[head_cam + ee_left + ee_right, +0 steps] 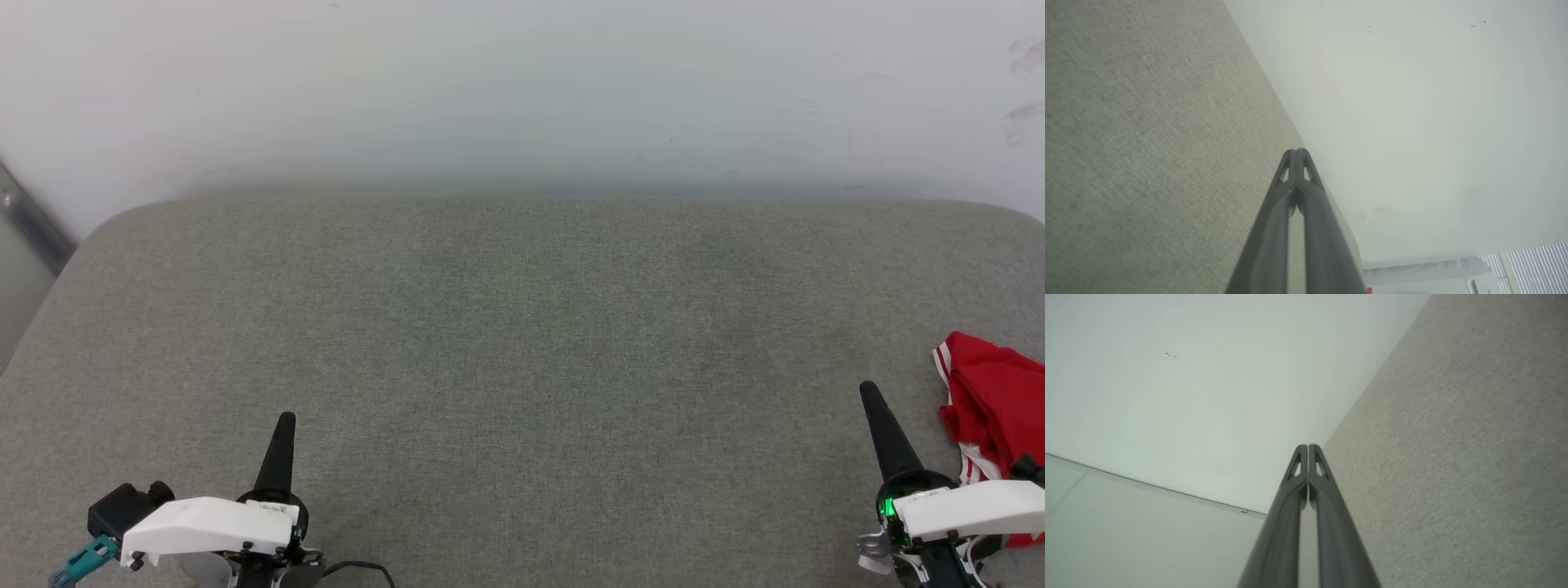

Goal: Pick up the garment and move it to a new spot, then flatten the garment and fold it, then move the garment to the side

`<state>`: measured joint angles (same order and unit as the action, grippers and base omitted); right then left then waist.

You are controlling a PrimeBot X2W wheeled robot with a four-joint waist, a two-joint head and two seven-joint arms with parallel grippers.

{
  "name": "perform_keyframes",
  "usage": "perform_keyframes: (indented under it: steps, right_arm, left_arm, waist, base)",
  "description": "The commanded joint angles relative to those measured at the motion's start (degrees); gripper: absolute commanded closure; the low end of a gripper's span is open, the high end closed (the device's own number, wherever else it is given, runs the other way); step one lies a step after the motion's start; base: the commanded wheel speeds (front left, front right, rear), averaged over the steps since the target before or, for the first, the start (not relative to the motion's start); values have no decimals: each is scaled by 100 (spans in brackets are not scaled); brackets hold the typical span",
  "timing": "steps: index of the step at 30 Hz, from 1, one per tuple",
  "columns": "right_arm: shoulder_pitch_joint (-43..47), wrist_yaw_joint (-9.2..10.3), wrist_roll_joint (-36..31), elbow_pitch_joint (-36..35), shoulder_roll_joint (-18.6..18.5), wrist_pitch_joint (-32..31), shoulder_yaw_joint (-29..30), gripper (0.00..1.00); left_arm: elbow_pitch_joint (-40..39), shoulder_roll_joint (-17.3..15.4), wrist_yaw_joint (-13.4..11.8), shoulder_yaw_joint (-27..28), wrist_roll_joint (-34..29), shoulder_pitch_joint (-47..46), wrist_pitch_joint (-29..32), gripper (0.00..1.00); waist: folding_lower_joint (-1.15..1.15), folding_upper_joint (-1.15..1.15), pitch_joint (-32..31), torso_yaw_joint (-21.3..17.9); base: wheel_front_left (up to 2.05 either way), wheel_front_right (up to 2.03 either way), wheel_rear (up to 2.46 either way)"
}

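The garment (992,404) is a bright red bundle with red-and-white striped trim, lying crumpled at the right edge of the grey padded table (522,343); part of it runs out of the head view. My right gripper (868,390) stands just left of the garment, shut and empty, a hand's width from the fabric. At the lower left my left gripper (285,420) is shut too, holding nothing, far from the garment. In each wrist view the two dark fingers meet at their tips: left gripper (1297,152), right gripper (1307,447).
A white wall (522,90) rises behind the table's far edge. A grey metal strip (33,220) runs beside the table's left corner. White slatted blinds (1531,265) show at the lower right of the left wrist view.
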<state>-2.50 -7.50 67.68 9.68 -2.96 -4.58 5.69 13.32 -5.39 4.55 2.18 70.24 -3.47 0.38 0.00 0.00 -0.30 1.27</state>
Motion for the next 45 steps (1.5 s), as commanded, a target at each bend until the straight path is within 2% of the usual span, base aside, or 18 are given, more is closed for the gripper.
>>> perform_keyframes:
  steps: [1, 45]
  right_arm:
    - [-144, 0, 147, -9, 7, -19, 16, 100]
    - [-365, 2, 2189, 395, 14, -182, 81, 100]
  left_arm:
    - [-23, -3, 49, 47, 124, -119, 37, 100]
    - [64, 227, 277, 404, 1958, -286, 556, 100]
  waist:
    - [0, 0, 1, -3]
    - [0, 0, 40, -107]
  base:
    - [0, 0, 0]
    - [0, 0, 0]
